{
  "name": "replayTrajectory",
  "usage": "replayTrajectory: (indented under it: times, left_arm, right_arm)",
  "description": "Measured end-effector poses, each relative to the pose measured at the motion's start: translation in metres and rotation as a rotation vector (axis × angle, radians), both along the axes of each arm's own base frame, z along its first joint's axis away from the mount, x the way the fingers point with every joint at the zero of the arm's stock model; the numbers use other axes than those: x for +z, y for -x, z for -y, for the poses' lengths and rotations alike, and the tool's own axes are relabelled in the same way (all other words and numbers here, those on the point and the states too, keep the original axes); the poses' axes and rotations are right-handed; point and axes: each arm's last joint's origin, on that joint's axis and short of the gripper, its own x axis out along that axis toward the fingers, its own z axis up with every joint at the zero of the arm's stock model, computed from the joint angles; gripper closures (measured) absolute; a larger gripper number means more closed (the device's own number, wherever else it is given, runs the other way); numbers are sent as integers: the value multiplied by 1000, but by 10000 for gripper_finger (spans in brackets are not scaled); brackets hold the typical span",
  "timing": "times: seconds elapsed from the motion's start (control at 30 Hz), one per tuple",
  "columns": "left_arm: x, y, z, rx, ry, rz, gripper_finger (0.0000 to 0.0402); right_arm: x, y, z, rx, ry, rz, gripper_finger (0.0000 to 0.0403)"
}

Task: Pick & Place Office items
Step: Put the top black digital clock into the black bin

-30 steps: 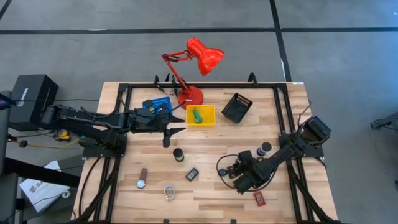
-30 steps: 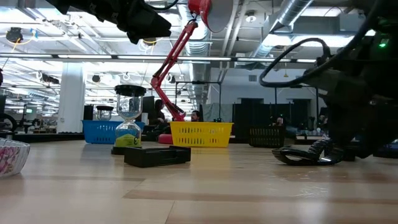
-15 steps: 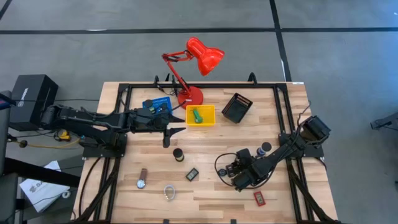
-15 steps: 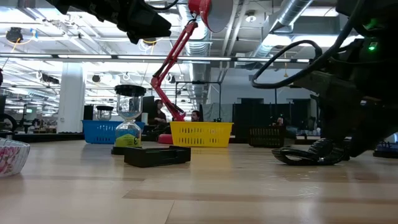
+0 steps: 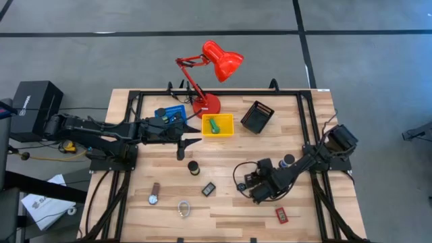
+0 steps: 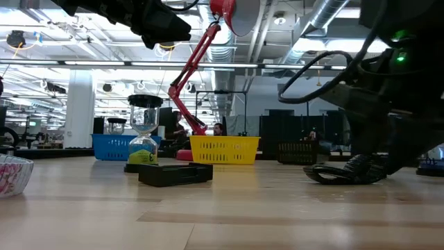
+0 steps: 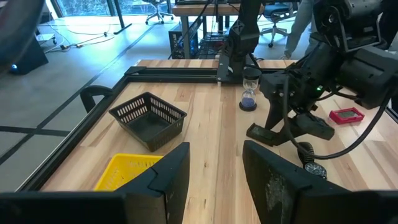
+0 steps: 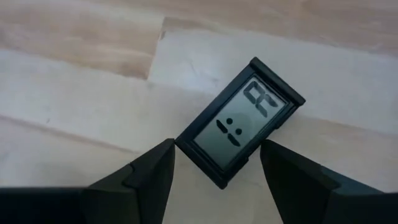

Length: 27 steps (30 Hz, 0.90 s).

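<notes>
My right gripper point(image 5: 255, 191) is open and low over the table right of centre. Its fingers stand on either side of a small black gadget with a grey display point(image 8: 239, 130), which lies flat on the wood. I cannot tell whether they touch it. My left gripper point(image 5: 189, 142) is open and empty, above the table near the yellow tray point(image 5: 218, 133), which holds the green stubby piece point(image 5: 213, 125). On the table lie a black cylinder point(image 5: 194, 168), another black gadget point(image 5: 208, 190), a wristwatch point(image 5: 154, 194), a clear ring point(image 5: 183, 208) and a red rectangle point(image 5: 281, 215).
A red desk lamp point(image 5: 209, 67) stands at the far edge, between a blue tray point(image 5: 170, 113) and a black tray point(image 5: 256, 117). A small hourglass point(image 5: 288, 160) stands beside my right arm. A black cable loop point(image 5: 239, 179) lies left of my right gripper.
My right gripper has gone a little toward the table's left and far edges, staying low over the table. My left arm has kept still.
</notes>
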Motion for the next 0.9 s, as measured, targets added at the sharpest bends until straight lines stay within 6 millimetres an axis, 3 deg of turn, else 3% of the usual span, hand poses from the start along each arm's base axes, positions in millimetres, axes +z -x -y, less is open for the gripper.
replayTrajectory:
  times: [0.33, 0.9]
  left_arm:
    - [0, 0, 0, 0, 0, 0, 259]
    - [0, 0, 0, 0, 0, 0, 259]
  right_arm:
    - [0, -8, 16, -211, -110, 7, 175]
    - [0, -10, 24, -376, -109, 66, 175]
